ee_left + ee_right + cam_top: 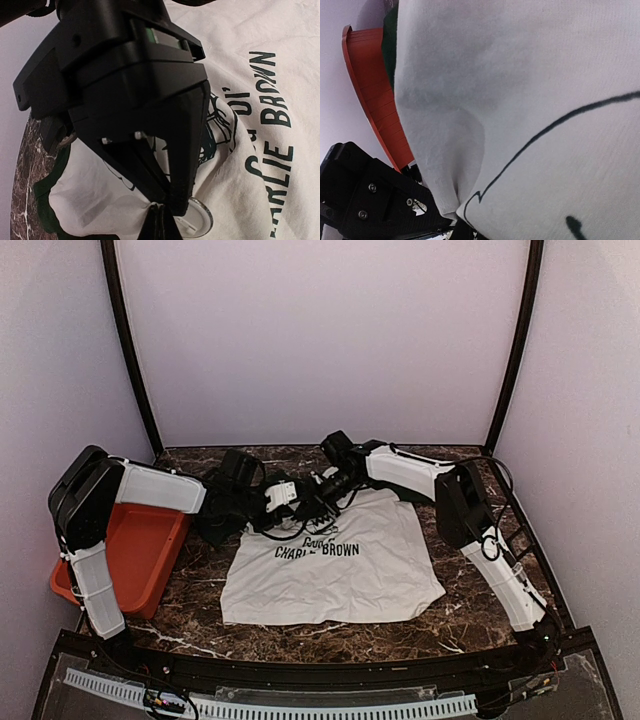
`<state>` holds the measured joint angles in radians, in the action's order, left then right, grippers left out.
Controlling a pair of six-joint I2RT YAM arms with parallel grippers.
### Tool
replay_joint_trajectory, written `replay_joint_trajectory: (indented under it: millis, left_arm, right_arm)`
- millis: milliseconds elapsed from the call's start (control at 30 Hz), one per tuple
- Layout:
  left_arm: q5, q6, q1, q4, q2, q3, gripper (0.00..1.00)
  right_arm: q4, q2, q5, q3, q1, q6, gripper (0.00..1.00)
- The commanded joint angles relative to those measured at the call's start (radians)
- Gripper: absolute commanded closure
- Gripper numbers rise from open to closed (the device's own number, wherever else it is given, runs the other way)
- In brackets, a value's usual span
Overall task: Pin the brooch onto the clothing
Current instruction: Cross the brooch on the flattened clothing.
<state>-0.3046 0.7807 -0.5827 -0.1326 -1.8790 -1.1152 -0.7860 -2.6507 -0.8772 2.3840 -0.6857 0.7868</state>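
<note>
The pinning is looking begun, not finished: the left gripper [160,212] is pinching shut on a raised fold at the far end of the T-shirt [340,570], with a pale round disc, likely the brooch [197,220], sitting just beside its tips. The right gripper [322,490] is meeting it there with jaws closed. The white, green-trimmed shirt is lying print-up mid-table.

The white T-shirt [340,575] carries dark green capitals reading "CHARLIE BROWN" just below its cartoon print [217,125]. In the left wrist view, "BROWN" and "RLIE" can be read beside that print. Of a smaller line nearer the print, only "OL'" is readable.
</note>
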Motion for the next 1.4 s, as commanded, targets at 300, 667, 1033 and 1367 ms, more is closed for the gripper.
replay_joint_trajectory:
  millis: [300, 667, 1033, 1367]
  left_arm:
    - [-0.069, -0.087, -0.014, -0.026, 0.025, 0.012, 0.99]
    - [-0.1, -0.366, 0.06, -0.051, 0.106, 0.031, 0.5]
    - [0.055, -0.583, 0.068, 0.065, 0.238, -0.035, 0.18]
    - [-0.092, -0.733, 0.083, 0.32, 0.321, -0.039, 0.2]
  right_arm:
    - [0.211, 0.054, -0.136, -0.131, -0.019, -0.011, 1.0]
    - [0.262, 0.113, -0.158, -0.235, 0.018, -0.04, 1.0]
    - [0.293, 0.173, -0.302, -0.286, 0.023, -0.132, 1.0]
    - [0.289, 0.209, -0.332, -0.284, 0.014, -0.218, 1.0]
